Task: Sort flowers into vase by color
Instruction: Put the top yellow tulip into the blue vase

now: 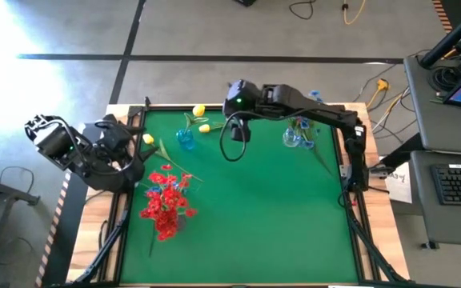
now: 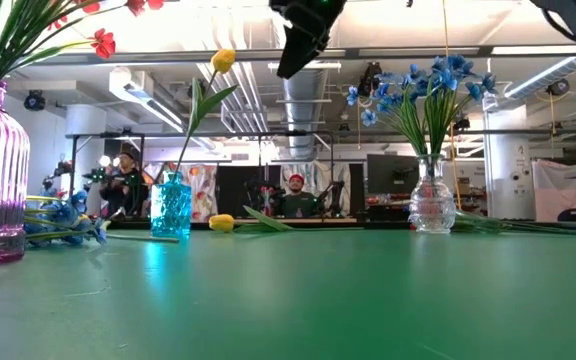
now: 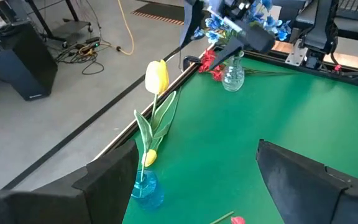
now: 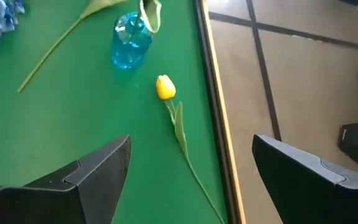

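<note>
One loose yellow tulip [image 4: 166,87] is what the right claw [image 1: 239,128], jaws wide and empty, hangs over near the top centre of the high view. The flower lies flat on the green worktop [image 1: 254,216] by the far edge, blossom toward the blue vase [image 1: 185,138], stem running along that edge. The left claw [image 1: 110,136], also spread wide and empty, sits at the left edge, farther away, so the right arm looks better placed.
</note>
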Motion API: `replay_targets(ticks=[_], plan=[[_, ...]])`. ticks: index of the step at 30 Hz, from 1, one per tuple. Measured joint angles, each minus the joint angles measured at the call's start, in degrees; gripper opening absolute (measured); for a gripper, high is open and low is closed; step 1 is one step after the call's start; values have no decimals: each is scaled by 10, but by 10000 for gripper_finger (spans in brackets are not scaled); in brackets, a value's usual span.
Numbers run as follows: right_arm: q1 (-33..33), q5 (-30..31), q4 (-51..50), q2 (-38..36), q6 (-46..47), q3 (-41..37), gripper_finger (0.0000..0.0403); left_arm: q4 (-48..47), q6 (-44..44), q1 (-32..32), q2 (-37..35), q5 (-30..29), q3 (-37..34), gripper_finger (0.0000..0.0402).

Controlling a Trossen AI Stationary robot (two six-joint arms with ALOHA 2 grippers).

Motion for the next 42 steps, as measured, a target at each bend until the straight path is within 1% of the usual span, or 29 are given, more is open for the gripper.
replay_targets(ticks=[7, 12, 17, 19, 23, 28, 33, 37, 42], plan=[[0, -2, -4, 39, 4, -6, 327, 0, -2, 0, 19, -1, 0, 310], [0, -5, -6, 73, 4, -13, 327, 0, -2, 0, 28, -13, 0, 310], [-6, -45, 4, 93, 7, -44, 327, -1, -2, 0, 29, -14, 0, 310], [-11, -50, 35, 96, 7, -64, 327, -2, 0, 0, 29, -14, 0, 310], [-23, -47, 143, 96, -8, -126, 327, -3, 9, -1, 29, -14, 0, 310], [-35, -49, 222, 96, -39, -196, 327, -2, 8, -1, 29, -12, -1, 310], [-51, -50, 314, 97, -49, -261, 327, -2, 5, -1, 29, -12, -1, 310], [-65, -53, 392, 97, -55, -294, 327, -1, 5, -1, 29, -13, -1, 310], [-86, -69, 427, 97, -55, -305, 327, 0, 1, -1, 29, -15, -1, 310]])
